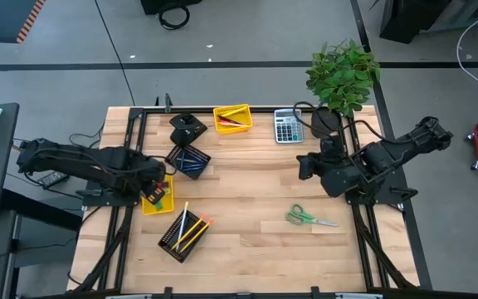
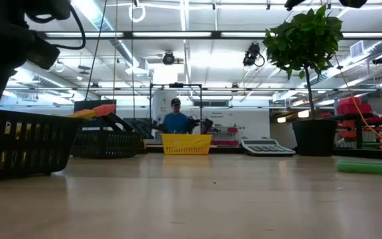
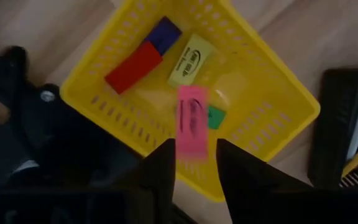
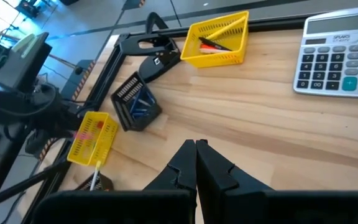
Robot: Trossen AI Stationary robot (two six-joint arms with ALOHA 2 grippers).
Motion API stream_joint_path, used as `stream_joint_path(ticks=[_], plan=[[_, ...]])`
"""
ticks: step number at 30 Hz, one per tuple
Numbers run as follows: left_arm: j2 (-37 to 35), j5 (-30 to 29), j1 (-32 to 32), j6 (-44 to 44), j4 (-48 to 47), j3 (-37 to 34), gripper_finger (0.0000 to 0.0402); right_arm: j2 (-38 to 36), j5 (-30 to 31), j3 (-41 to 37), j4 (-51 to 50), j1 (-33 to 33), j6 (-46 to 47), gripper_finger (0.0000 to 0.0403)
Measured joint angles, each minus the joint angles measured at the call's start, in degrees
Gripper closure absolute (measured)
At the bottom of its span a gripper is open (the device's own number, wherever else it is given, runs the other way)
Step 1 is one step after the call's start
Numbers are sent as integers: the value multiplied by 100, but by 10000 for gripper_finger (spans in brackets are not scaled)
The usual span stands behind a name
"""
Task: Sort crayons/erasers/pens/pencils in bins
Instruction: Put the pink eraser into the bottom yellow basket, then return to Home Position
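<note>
Left gripper (image 3: pixel 193 163) above a yellow bin (image 3: pixel 272 127) at the table's left edge. Pink eraser (image 3: pixel 192 122) just ahead of its fingertips, blurred, over the bin's near side; contact with the fingers cannot be told. Lying flat in the bin beyond it: red-and-blue eraser (image 3: pixel 143 55), pale yellow eraser (image 3: pixel 191 60), small green eraser (image 3: pixel 215 116) partly under the pink one.

Black mesh bin (image 1: pixel 183 233) with yellow and orange pencils (image 1: pixel 191 230) beside the gripper, toward the front edge. Black mesh bin (image 1: pixel 188 159) with blue pens (image 1: pixel 192 163) toward the rear. Second yellow bin (image 1: pixel 232 119), crayons (image 1: pixel 234 121) inside, farther back.
</note>
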Motion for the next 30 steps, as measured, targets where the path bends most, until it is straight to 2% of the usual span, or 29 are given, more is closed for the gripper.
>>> stream_joint_path(ticks=[10,16,24,30], plan=[[0,15,1,-88,151,-47,201,0,-2,0,-1,-113,-138,394],[0,-19,0,-61,248,607,178,-20,-17,2,-2,-121,-616,394],[0,-1040,-2,781,304,2234,218,-266,-958,371,-69,-106,-2009,394],[-5,-1611,0,817,597,3041,282,-334,-1707,638,-728,-106,-2216,394]])
